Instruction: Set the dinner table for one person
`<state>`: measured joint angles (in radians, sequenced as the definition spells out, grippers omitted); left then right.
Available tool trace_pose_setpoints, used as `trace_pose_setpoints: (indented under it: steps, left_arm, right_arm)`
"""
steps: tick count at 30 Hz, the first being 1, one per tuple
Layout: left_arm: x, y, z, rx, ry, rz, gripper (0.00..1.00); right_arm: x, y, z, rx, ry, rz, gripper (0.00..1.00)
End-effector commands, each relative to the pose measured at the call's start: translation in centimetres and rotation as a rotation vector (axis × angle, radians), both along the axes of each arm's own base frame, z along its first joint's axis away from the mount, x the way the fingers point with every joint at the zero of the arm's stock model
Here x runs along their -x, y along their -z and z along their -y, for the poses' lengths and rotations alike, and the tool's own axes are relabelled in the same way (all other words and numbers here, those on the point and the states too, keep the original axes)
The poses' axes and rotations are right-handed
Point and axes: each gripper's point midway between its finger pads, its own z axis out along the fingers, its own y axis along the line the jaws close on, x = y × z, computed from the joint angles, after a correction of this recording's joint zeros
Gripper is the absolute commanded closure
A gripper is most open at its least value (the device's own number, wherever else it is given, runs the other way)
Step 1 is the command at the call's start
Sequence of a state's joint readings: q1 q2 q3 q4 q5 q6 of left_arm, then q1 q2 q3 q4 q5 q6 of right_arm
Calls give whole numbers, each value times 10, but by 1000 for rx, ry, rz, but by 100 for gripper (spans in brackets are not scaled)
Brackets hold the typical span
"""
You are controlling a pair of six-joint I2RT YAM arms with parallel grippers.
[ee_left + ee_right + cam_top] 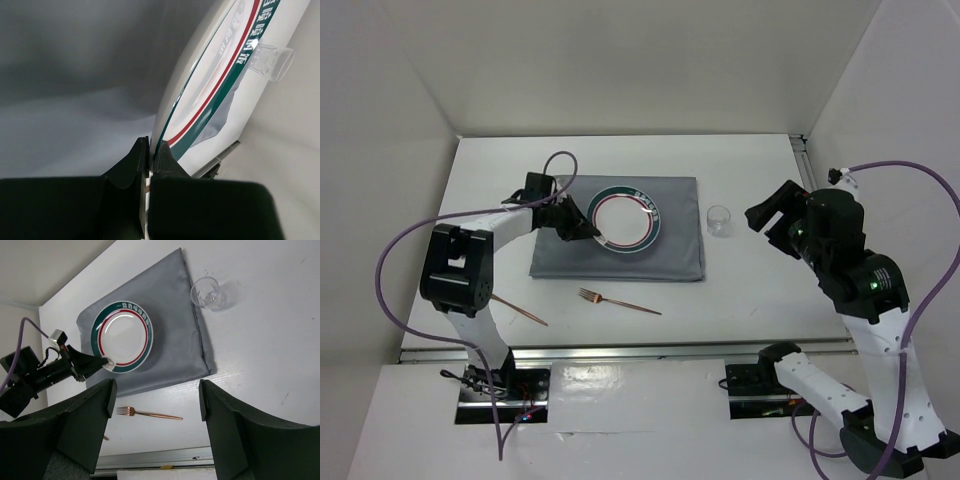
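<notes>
White walls (620,60) close in the plain white dinner table (760,290), which lies beneath both arms and runs out to aluminium rails at its near and right edges; a grey cloth mat (670,255) is spread on it, directly ahead of the left pincer (592,233); that pincer is clamped on the rim of a white plate (628,222) ringed in green and red, its two black fingers (135,162) pinching the edge from either side; the plate stretches away from the fingertips over the mat, and whether the gripped edge is raised off the cloth cannot be told; beyond the plate's far side from this pincer, just off the mat's edge on bare table, stands a small clear glass (720,220), upright; the right pincer (772,222) hangs high above the table, well short of that glass, on the side away from the plate, its jaws spread wide with nothing between them; seen from its wrist, a copper-coloured fork (148,414) lies below the gap between its fingers, on bare table near the mat's near edge; a second thin copper utensil (525,314) lies behind the left pincer, partly hidden by that arm.
</notes>
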<state>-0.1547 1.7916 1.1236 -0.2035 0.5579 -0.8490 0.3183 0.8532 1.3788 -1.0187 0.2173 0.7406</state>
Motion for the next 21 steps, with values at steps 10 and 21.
trace_pose_setpoints:
  steps: [10,21]
  left_arm:
    - [-27,14,2,82,2,-7,100]
    - [-23,17,-12,-158,-42,-50,14]
  right_arm:
    - [-20,40,-15,29,-47,-96,13]
    - [-84,152,-22,80,-86,-362,17]
